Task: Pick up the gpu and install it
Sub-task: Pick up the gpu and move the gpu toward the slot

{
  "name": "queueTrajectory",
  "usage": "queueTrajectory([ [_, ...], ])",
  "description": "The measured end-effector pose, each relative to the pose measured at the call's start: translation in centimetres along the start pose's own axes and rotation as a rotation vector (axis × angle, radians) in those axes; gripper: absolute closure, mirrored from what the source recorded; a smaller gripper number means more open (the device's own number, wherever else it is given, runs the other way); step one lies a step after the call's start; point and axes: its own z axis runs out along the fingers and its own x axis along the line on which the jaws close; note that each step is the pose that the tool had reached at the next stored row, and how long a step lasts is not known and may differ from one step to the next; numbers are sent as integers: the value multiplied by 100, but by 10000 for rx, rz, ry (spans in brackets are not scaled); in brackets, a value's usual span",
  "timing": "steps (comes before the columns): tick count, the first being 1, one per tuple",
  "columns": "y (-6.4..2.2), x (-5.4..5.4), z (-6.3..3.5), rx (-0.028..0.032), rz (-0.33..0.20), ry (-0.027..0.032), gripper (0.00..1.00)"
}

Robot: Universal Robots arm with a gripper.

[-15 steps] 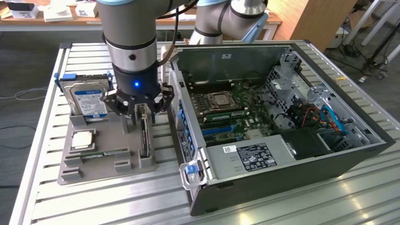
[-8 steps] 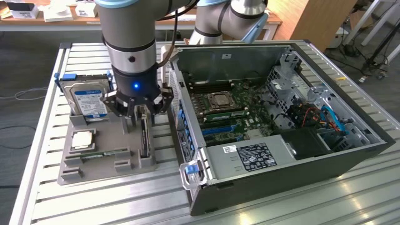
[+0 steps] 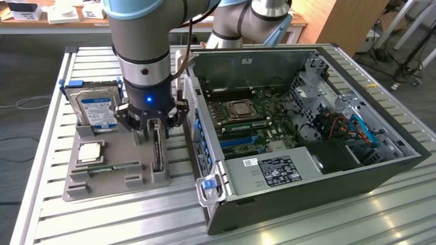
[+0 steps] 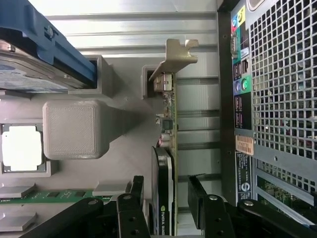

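The gpu (image 3: 158, 150) stands on edge in a slot of the grey holder tray (image 3: 102, 186) on the bench (image 3: 116, 224), just beside the open computer case (image 3: 320, 178) on the exterior view's right. At the near end of the tray lies a narrow memory stick (image 3: 109, 167), with a processor chip (image 3: 90, 152) just beyond it.

The fingers (image 4: 134, 196) hang over the card, spread wide, one on each side of its black cooler. They grip nothing, and a gap shows between the card and at least one pad.

The step in hand looks like the grasp. It would go best with the fingers centred across the card's thickness, so both pads meet it together and don't tip it in the slot. They should also sit low enough to bear on cooler and board, not the top edge alone, and stay off the silver bracket (image 4: 178, 52) at the card's far end.

Farther back on the tray a hard drive (image 3: 95, 109) stands upright, apart from the card.
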Motion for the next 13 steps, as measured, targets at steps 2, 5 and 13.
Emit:
queueTrajectory([
  [2,-1,0,15,1,0,0,51],
  [5,-1,0,25,-1,0,-1,51],
  [13,-4,2,77,1,0,1,51],
])
